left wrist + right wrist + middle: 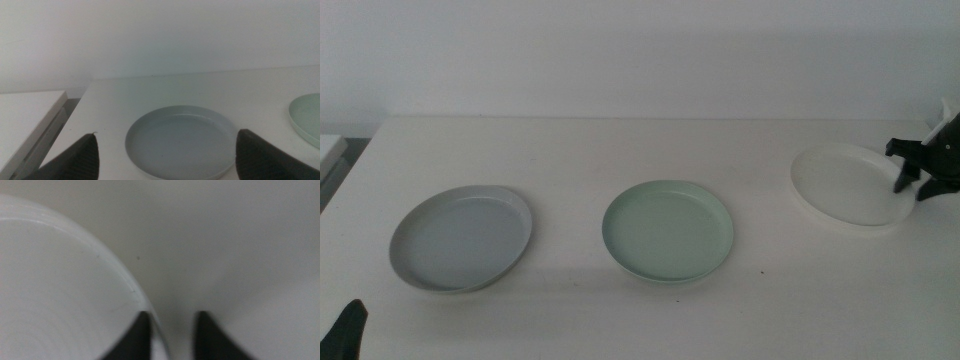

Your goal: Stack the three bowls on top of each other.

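Three bowls apart on bench (620,320). Right gripper (908,182) jaws spread astride white bowl (845,183) rim. Looks light, stiff, slippery; pinch rim.

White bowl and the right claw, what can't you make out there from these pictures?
- Right claw, middle view: arm cut off by the picture's right edge.
- White bowl, right wrist view: blurred, mostly out of frame; rim sits between the open jaws, contact unclear.
- Left claw, middle view: only a tip shows at the bottom edge.
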{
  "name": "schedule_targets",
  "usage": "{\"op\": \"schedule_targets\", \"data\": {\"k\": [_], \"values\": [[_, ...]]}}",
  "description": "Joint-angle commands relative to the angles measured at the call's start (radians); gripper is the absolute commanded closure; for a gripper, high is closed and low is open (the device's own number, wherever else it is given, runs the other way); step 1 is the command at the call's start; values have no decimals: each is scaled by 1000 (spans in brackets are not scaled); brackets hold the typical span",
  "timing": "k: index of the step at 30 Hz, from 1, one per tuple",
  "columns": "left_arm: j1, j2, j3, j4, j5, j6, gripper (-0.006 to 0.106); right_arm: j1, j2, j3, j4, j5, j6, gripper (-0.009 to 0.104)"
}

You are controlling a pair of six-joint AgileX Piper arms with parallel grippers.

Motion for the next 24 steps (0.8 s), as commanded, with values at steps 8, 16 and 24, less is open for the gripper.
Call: {"op": "schedule_targets", "data": {"k": [8, 16, 24], "values": [[3, -4, 1, -2, -15, -2, 7, 6, -106, -2, 8, 70, -20, 95], [3, -4, 1, -2, -15, -2, 7, 260, -391, 234, 90, -55, -54, 97], [3, -4, 1, -2, -15, -2, 7, 561, -399, 285, 90, -176, 23, 98]]}}
